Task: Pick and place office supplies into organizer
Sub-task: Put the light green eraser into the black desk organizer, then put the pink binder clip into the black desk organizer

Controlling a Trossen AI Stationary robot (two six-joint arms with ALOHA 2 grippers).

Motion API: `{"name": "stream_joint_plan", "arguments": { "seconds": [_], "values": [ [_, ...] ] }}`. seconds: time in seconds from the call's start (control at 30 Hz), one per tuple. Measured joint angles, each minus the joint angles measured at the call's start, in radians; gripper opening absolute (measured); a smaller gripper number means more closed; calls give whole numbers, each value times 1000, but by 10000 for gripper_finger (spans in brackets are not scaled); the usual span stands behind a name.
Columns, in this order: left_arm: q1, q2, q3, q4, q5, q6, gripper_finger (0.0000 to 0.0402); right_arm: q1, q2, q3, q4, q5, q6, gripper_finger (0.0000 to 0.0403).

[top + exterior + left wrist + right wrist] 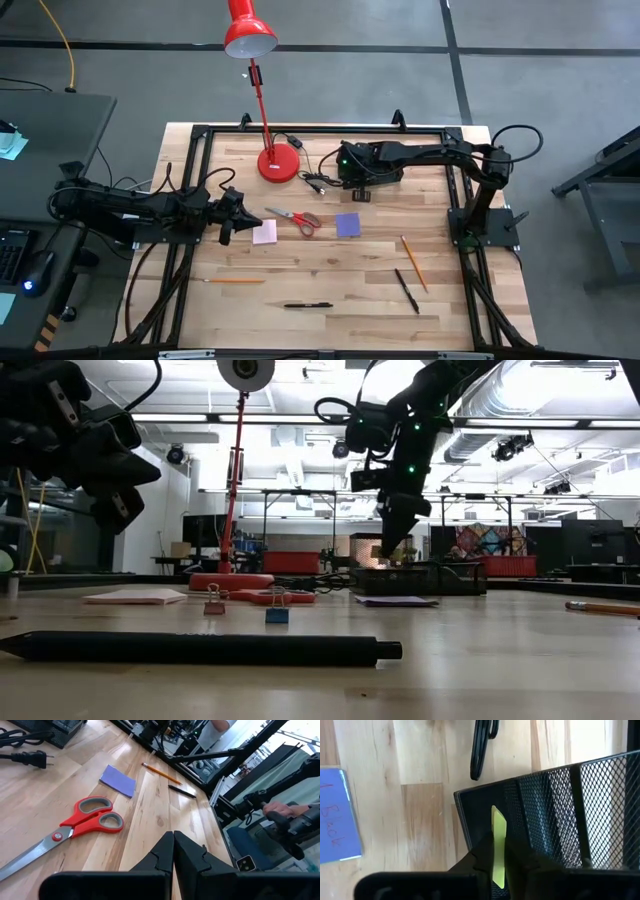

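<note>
High view: the right gripper (362, 190) hangs over the black organizer (352, 178) at the table's far side, beside the lamp base (279, 164). Most supplies lie loose on the wood: scissors (296, 218), pink pad (264, 232), purple pad (348, 224), two pencils (414, 262) (236, 281), two pens (406, 290) (308, 305). Judged from this, the sorting is barely begun. The left gripper (226, 235) waits just beside the pink pad. Low view: the right gripper (394, 540) points down, tips just above the organizer (420, 577); binder clips (277, 610) stand mid-table. Left wrist view: left fingers (172, 854) pressed together, empty, scissors (75, 827) near ahead. Right wrist view: the small yellowish piece (498, 845) sits pinched between the right fingers (479, 860), its free end still above the mesh organizer (545, 805); release looks close, not done.
</note>
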Motion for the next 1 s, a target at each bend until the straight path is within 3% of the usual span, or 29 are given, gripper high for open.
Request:
{"name": "stream_joint_plan", "arguments": {
  "seconds": [0.33,1.0],
  "values": [
    [0,0,0,1,0,-6,1,0,0,0,6,-27,-25,28],
    [0,0,0,1,0,-7,1,-9,0,0,-3,22,-14,57]
  ]
}}
